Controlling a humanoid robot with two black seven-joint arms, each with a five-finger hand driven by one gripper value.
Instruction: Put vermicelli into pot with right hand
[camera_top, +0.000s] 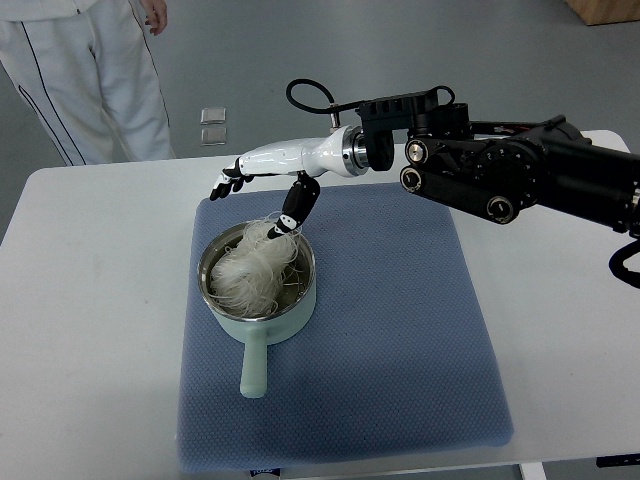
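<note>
1. Vermicelli (252, 268), a tangled white nest of thin noodles, lies inside the pot, heaped against its left and rear wall and standing a little above the rim, with a few loose strands rising toward the thumb above.
2. Nearest the camera is the front edge of the blue-grey quilted fabric mat (400, 380), a rounded rectangle spread over the middle of the white table (90, 380).
3. On the left part of that mat stands the pale mint-green pot with a shiny metal inside (302, 305); its straight mint handle (254, 368) points toward the near edge of the table.
4. Just above the pot's far rim hangs the right hand (265, 185), a white shell with black finger joints. Its four fingers (228, 183) are stretched out leftward and slightly drooping, loosely spread, closing on nothing.
5. The thumb (296, 207) points down apart from the fingers; its tip sits at the top of the noodle heap, where a few strands touch or cling to it. Whether they are caught on it cannot be told.
6. Behind the hand, the black right arm (520, 170) with its cable loop runs off to the right edge.
7. Farthest, beyond the table, a person in white trousers (85, 80) stands on the grey floor.
</note>
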